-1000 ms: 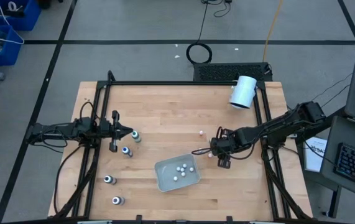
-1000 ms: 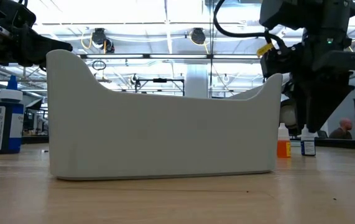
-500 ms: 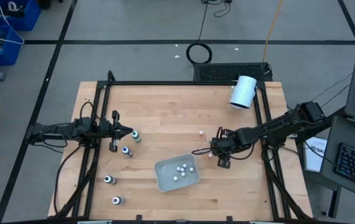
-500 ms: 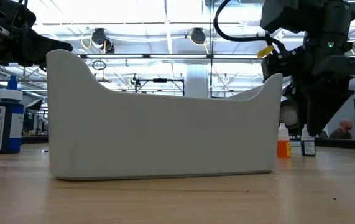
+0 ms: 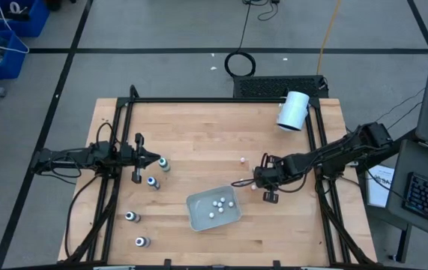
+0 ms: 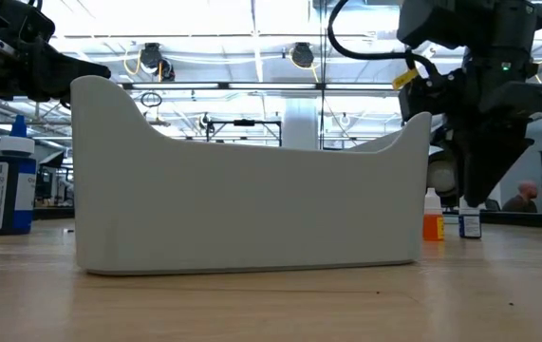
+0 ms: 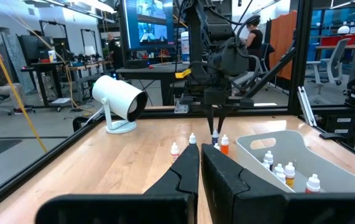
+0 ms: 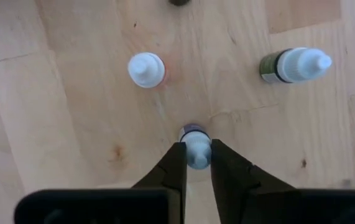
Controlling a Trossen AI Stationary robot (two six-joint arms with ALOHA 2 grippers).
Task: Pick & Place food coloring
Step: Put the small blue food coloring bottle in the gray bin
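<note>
The right gripper (image 8: 196, 163) pointed down at the table (image 5: 199, 142), its two dark fingers (image 8: 172, 167) closed on the white cap of a small bottle (image 8: 195, 147) standing upright on the wood. In the high view this gripper (image 5: 258, 182) sat just right of the grey-white tray (image 5: 214, 211), toward the table's right half.

Two more small bottles stood close by: a white-capped one (image 8: 146, 69) with an orange tint at its base, and a dark-bodied one (image 8: 294, 65) standing upright. Another tiny whitish bottle (image 5: 242, 160) stood alone a little farther up the table.

The tray held several whitish bottles (image 5: 218, 205), seen also from the left wrist (image 7: 287, 172). It lay near the table's front edge, slightly right of centre.

The left gripper (image 5: 158, 159) hung at the table's left side, fingers (image 7: 186, 174) pressed together and empty. Four dark-bodied bottles with pale tops stood near it: one (image 5: 165, 164) just beside its tip, one (image 5: 152, 181) a little nearer, and two (image 5: 131, 217) (image 5: 141, 241) toward the near left corner.

A white cylinder (image 5: 293, 111) lay at the far right corner.
</note>
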